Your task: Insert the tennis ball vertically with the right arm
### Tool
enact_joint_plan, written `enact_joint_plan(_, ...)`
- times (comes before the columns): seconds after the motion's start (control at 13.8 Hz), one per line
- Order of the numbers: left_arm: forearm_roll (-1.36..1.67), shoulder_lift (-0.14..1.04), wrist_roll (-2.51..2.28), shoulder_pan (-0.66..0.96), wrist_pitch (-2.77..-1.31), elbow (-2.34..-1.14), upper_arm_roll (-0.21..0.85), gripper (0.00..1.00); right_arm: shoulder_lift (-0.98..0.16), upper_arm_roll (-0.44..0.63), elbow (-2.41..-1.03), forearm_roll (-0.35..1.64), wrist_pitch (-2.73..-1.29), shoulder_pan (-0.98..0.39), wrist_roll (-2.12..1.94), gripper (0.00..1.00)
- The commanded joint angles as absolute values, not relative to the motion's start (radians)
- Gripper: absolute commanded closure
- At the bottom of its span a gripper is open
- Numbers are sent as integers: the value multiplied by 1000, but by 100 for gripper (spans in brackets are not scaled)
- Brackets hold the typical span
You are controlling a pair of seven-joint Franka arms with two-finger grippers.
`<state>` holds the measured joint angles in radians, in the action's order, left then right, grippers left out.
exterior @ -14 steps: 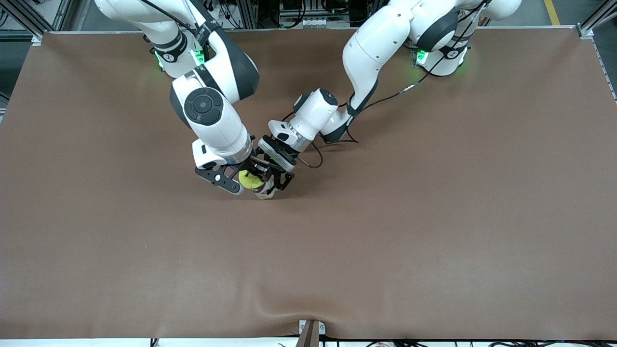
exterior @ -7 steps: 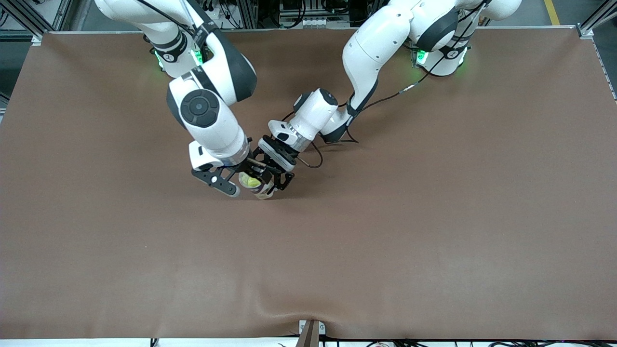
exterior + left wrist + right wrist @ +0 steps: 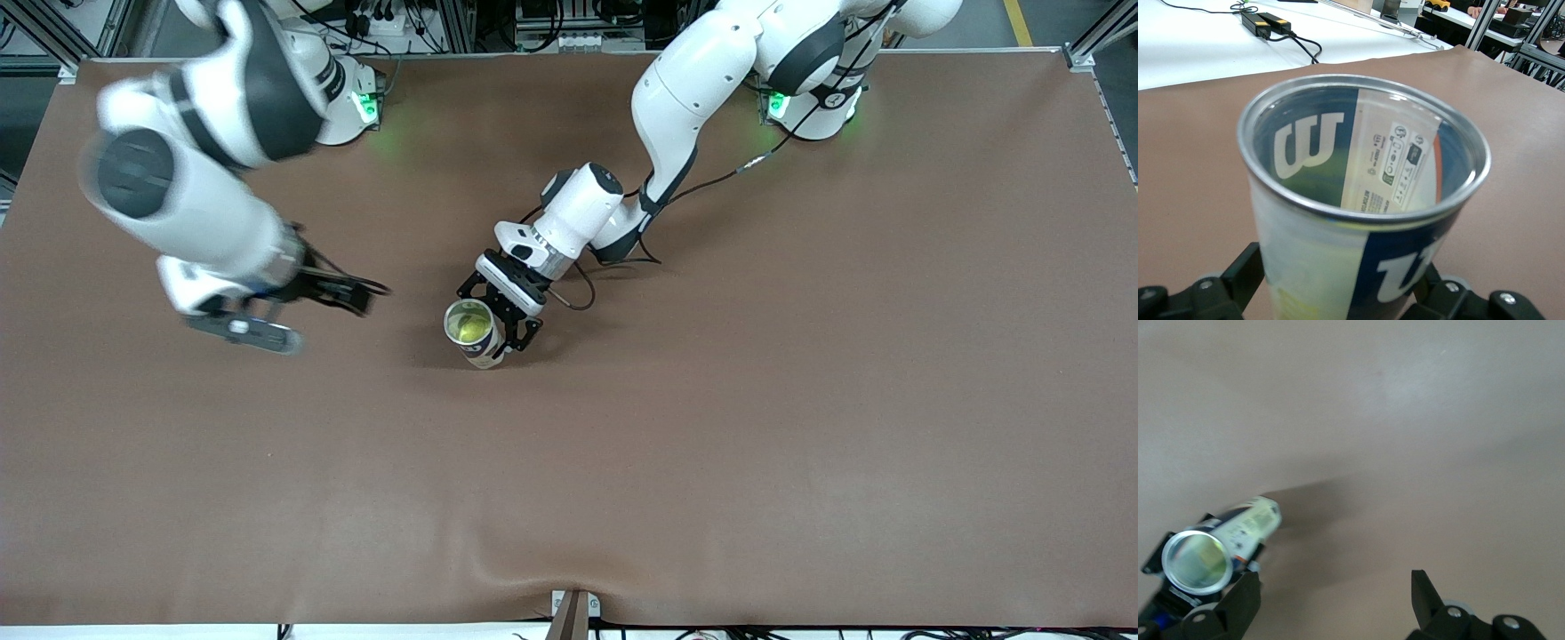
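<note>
The tennis ball (image 3: 472, 329) sits inside the clear tube (image 3: 474, 333) — yellow-green showing through its open metal rim. The tube stands upright on the brown table (image 3: 800, 400), pinched at its wall by the left claw (image 3: 500, 322), whose fingers (image 3: 1238, 280) press either side. The right claw (image 3: 289, 316) hangs over the table toward the right arm's end, well apart from the tube — its fingers (image 3: 1428, 593) spread and holding nothing.

It was a robotics lab: a brown-covered desk (image 3: 800, 400) stood framed by aluminium rails (image 3: 1089, 40), with trailing cables (image 3: 1281, 30).
</note>
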<state>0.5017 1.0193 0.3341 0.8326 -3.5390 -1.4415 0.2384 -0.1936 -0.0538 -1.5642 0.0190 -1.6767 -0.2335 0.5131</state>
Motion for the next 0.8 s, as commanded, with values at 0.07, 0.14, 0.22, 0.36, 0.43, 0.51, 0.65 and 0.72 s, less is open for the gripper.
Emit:
enact_joint_plan(0.07, 512, 1023, 331, 842, -3553, -1434, 230, 4, -101, -67, -1559, 23, -1553, -120, 297, 0)
enact_joint_plan(0.14, 514, 1022, 331, 842, -3553, -1434, 230, 4, -94, -67, -1534, 23, -1507, -95, 263, 0)
enact_joint_plan(0.22, 518, 1020, 333, 844, -3551, -1434, 230, 4, -92, -66, -1502, 21, -1470, -74, 235, 0)
enact_joint_plan(0.36, 522, 1017, 330, 850, -3551, -1436, 232, 4, -94, -67, -1425, 18, -1404, -40, 155, 0)
enact_joint_plan(0.43, 522, 1014, 331, 850, -3551, -1440, 230, 4, -94, -67, -1407, 17, -1385, -37, 129, 0)
enact_joint_plan(0.51, 522, 1011, 331, 850, -3551, -1443, 232, 4, -94, -69, -1405, 17, -1382, -31, 126, 0)
enact_joint_plan(0.65, 522, 1011, 331, 848, -3550, -1450, 230, 0, -103, -71, -1402, 12, -1388, -31, 126, 0)
enact_joint_plan(0.72, 520, 1009, 333, 848, -3548, -1451, 230, 0, -104, -71, -1399, 14, -1388, -29, 126, 0)
